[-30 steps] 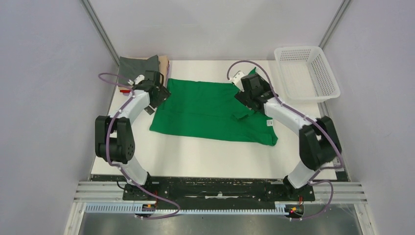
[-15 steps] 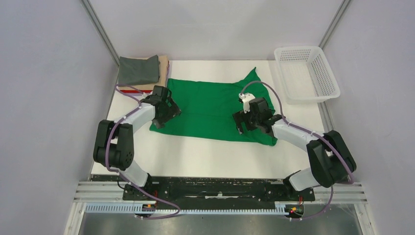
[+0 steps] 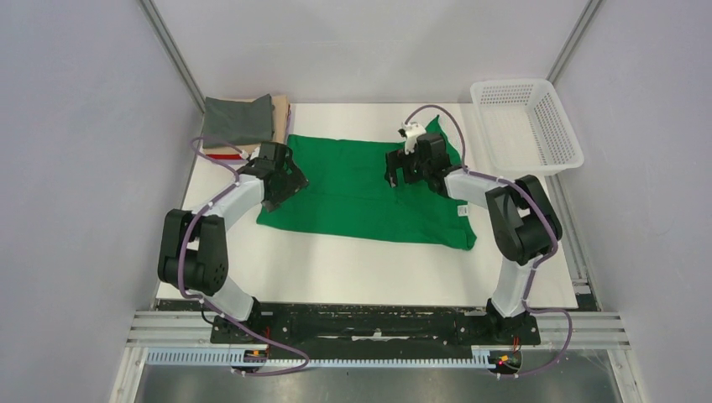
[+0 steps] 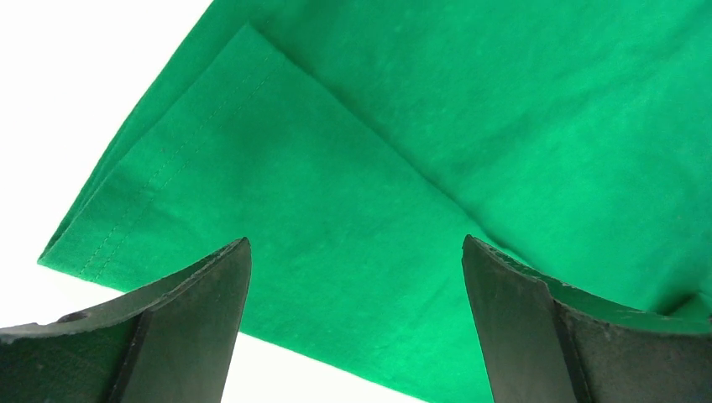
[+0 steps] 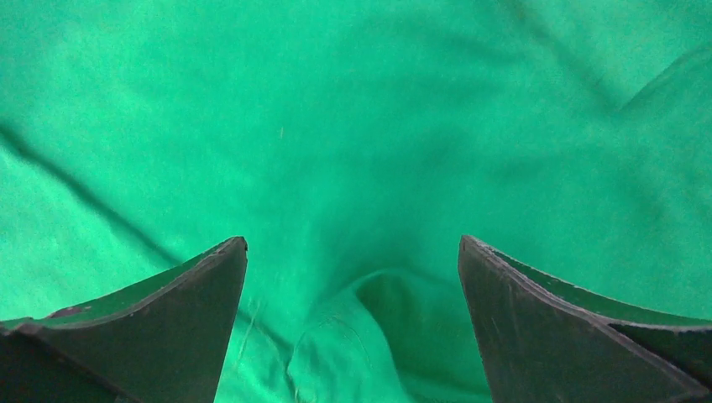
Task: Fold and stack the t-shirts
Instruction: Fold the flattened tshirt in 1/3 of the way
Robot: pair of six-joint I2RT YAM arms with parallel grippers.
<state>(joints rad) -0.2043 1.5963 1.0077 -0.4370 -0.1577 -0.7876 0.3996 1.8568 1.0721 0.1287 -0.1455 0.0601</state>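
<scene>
The green t-shirt (image 3: 361,189) lies flat on the white table, folded lengthwise, with its white neck label (image 3: 461,211) near the right end. My left gripper (image 3: 290,180) is open over the shirt's left hem corner (image 4: 151,210), its fingers (image 4: 168,327) apart and holding nothing. My right gripper (image 3: 401,170) is open over the shirt's upper right part, above a raised fold of cloth (image 5: 369,327). A folded grey shirt (image 3: 239,120) tops a stack with tan and red edges at the back left.
A white mesh basket (image 3: 526,126) stands at the back right. Grey walls close in both sides. The bare white table (image 3: 353,269) runs in front of the shirt to the arms' base rail.
My right gripper has swung forward over the shirt and then back and a little to the left. My left gripper has moved a little further over the shirt's left edge. The folded sleeve flap is still raised.
</scene>
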